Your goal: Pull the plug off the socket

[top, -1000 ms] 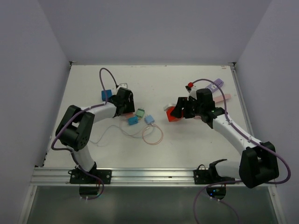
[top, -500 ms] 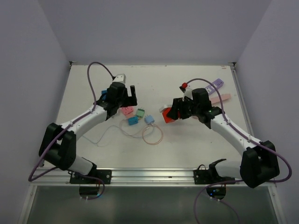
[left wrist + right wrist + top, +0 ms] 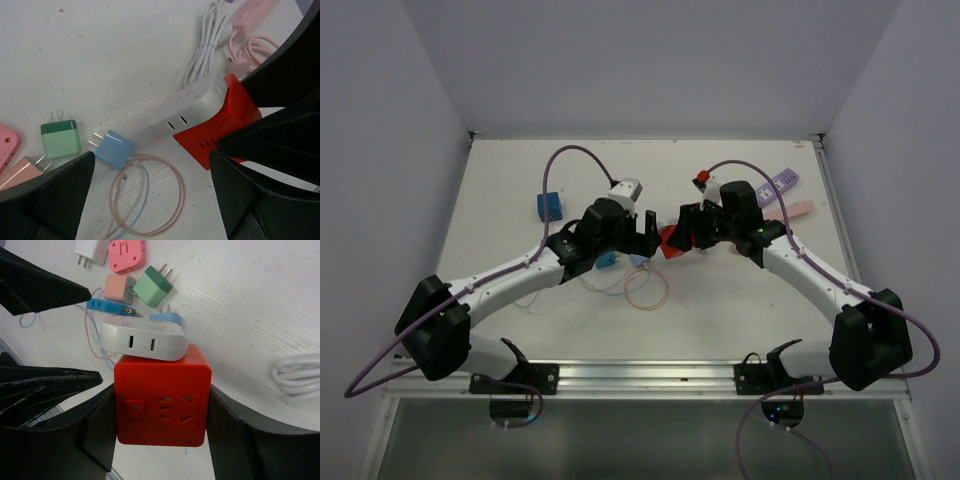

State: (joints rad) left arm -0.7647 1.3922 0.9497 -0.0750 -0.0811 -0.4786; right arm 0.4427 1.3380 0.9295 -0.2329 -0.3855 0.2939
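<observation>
A red cube socket (image 3: 160, 400) has a white plug block (image 3: 143, 342) seated in one side. My right gripper (image 3: 162, 432) is shut on the socket's two sides and holds it well above the table (image 3: 720, 290). In the top view the socket (image 3: 672, 243) is at the table's middle. My left gripper (image 3: 152, 195) is open and empty, its jaws wide apart, just left of the white plug (image 3: 192, 102) and the socket (image 3: 220, 125), not touching either. In the top view the left gripper (image 3: 642, 232) faces the right gripper (image 3: 688, 236).
Loose chargers lie under the left gripper: blue (image 3: 114, 149), green (image 3: 60, 138), a pink one at the edge, with a looped pink cable (image 3: 150, 200). A white cord (image 3: 207, 35) and pink strip (image 3: 795, 210) lie behind. A purple strip (image 3: 780, 182) and blue charger (image 3: 548, 206) sit farther off.
My left arm has moved rightward to the table's middle, ending beside the socket. My right gripper has carried the socket a little to the left.
</observation>
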